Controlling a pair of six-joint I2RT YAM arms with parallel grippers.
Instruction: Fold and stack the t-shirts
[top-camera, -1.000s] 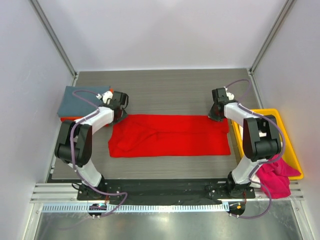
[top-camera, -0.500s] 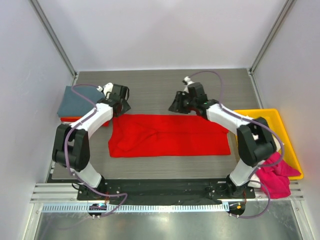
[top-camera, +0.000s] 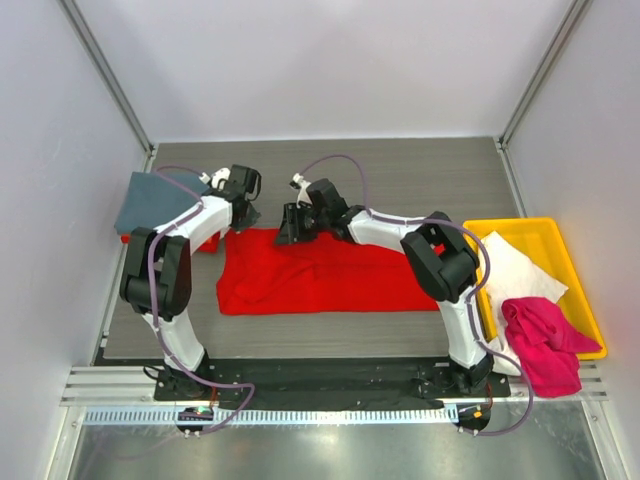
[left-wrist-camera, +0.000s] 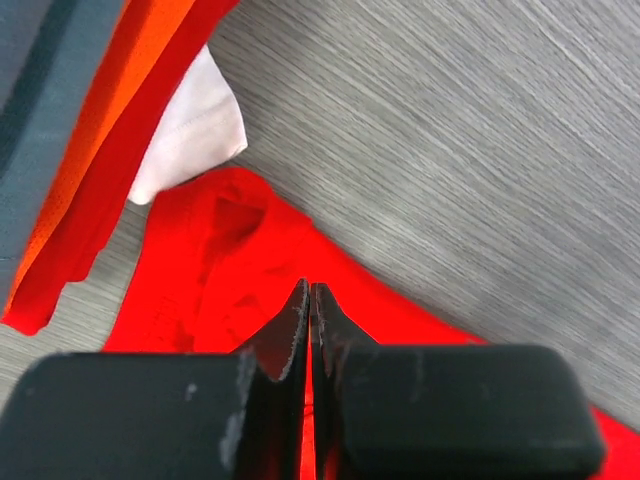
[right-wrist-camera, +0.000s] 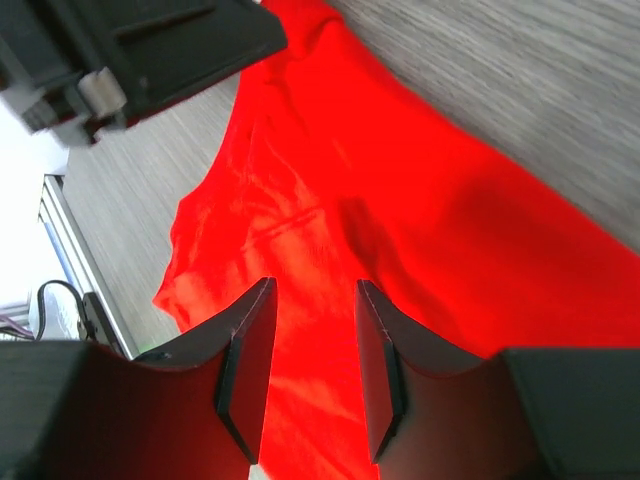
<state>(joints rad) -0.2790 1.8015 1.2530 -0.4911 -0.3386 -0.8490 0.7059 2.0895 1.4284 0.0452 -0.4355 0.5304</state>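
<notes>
**Q:** Jaw state and shirt position?
**A:** The red shirt lies flat mid-table. The left gripper is clenched at its far-left corner; whether cloth is pinched cannot be told. The right gripper is released above the far edge, near the left.
**Q:** Risks?
**A:** An empty pinch would lift nothing. A one-sided lift would skew the fold. The grippers are close enough to collide.
**Q:** Containers?
**A:** The tray holds the white shirt; the pink shirt overhangs its near rim

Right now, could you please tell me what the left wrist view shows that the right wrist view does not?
Only the left wrist view shows the shut left tool, the grey-blue t-shirt and orange t-shirt, and a white cloth corner. Only the right wrist view shows the open right tool and the left arm's black housing. Both show the red t-shirt on the grey table.
</notes>
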